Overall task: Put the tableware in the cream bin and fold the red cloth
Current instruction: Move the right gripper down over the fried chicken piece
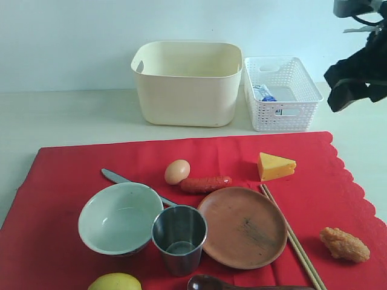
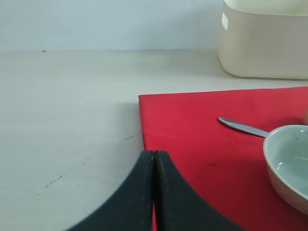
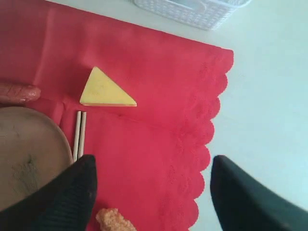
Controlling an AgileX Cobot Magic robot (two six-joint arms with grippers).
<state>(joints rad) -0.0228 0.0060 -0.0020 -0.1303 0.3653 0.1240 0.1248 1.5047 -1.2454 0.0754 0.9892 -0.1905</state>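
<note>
Ahead of the pinched-together left gripper, the pale green-white bowl runs out of frame and hides the handle of the metal knife; the cream plastic bin beyond is cropped too. By the spread right gripper, the orange fried piece, round brown plate and reddish sausage are all cut off. Exterior view crops the dark brown spoon and yellow-green fruit. No clue what the blue-white thing in the white lattice basket is, too small.

You have a pale surface carrying three things directly: the red cloth spread flat across its near part, the cream bin behind the cloth, and a white lattice basket just beside the bin.
</note>
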